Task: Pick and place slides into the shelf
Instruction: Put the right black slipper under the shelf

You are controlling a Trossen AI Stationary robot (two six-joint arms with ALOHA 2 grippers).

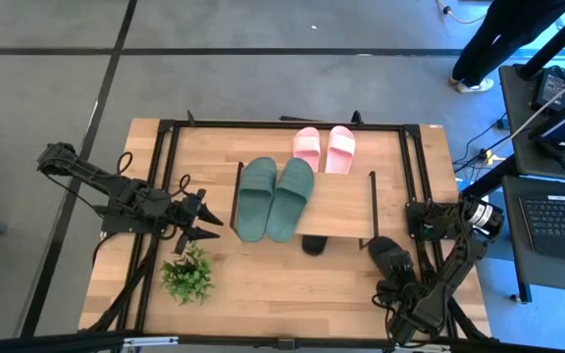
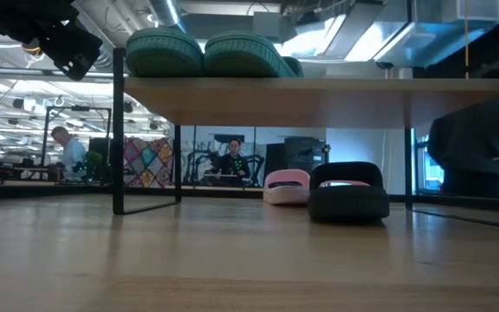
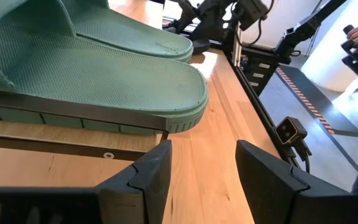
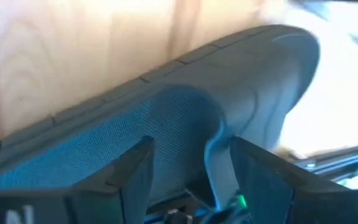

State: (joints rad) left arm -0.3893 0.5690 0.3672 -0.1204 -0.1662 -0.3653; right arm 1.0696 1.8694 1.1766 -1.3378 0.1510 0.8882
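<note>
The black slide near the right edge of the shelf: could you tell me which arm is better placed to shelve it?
Right: its hand is already at that black slide; the left hand is open beside the green slides.

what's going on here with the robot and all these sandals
A two-armed robot is putting slides on a low shelf. The green pair already lies on the shelf's top board. The pink pair sits at the far edge, and one black slide lies under the shelf. The right gripper has its fingers around the edge of the other black slide near the shelf's right end. The left gripper is open, beside the green pair.
</note>
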